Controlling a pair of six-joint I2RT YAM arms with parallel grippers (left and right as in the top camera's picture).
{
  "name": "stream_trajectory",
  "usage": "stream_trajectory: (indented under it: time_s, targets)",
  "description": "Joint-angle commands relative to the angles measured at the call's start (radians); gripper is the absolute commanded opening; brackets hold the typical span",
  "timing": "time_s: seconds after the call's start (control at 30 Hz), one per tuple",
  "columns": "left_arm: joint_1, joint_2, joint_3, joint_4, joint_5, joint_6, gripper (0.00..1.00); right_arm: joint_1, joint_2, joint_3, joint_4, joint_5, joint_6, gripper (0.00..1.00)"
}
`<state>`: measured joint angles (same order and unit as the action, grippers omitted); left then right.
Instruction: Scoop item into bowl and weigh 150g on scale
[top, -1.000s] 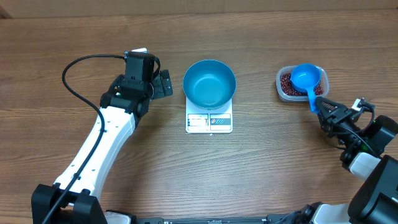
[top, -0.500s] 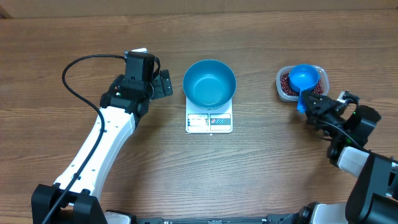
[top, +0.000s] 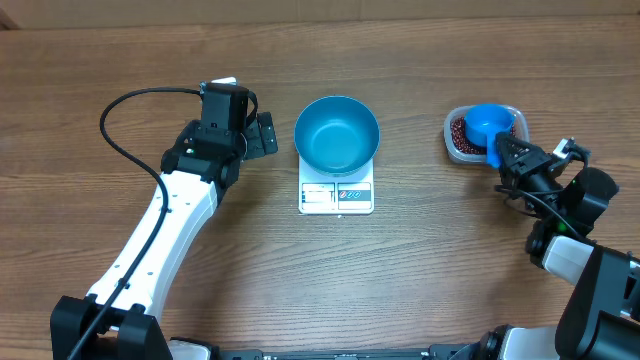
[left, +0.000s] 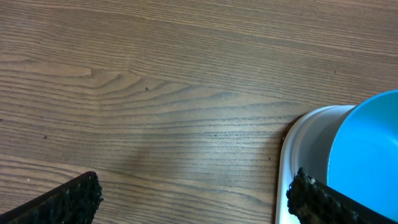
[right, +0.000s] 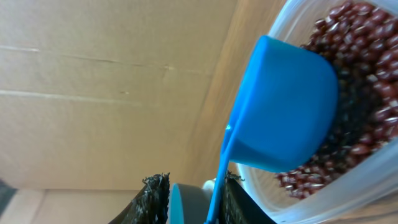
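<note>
The blue bowl (top: 337, 133) stands empty on the white scale (top: 336, 196) at mid-table. To the right, the red-brown beans (top: 459, 132) fill a clear tub (top: 451, 147), and a blue scoop (top: 487, 123) rests in it, handle toward my right gripper (top: 503, 153). In the right wrist view that gripper (right: 193, 180) straddles the scoop's handle (right: 219, 180). The handle lies against one finger, and a gap still shows to the other finger. The scoop cup (right: 286, 118) sits over the beans (right: 367, 50). My left gripper (top: 262, 135) is wide open and empty, just left of the scale (left: 301, 155).
Bare wooden table surrounds everything. The left arm's black cable (top: 115, 110) loops over the table at the left. In the left wrist view the bowl (left: 373, 155) shows at the right edge. Beyond the right jaws the bowl (right: 189, 208) shows far off.
The right gripper has slid up along the scoop handle toward the tub and its jaws have narrowed around it. The left arm has not moved.
</note>
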<state>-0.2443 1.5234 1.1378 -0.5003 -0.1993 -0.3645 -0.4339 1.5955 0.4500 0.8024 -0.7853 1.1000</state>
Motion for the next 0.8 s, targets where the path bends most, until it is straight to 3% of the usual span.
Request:
stream_trajectory:
  time_s: [0.0,0.4,0.77]
  targets:
    - [0.003,0.003,-0.001,0.003,-0.013,0.005,1.00,0.002,-0.016,0.002,0.003,-0.024,0.102,0.29]
    - [0.003,0.003,-0.001,0.003,-0.013,0.005,1.00,0.003,-0.016,0.002,-0.052,-0.054,0.140,0.33]
    - [0.003,0.003,-0.001,0.003,-0.013,0.005,1.00,0.003,-0.016,0.002,-0.162,-0.085,0.138,0.45]
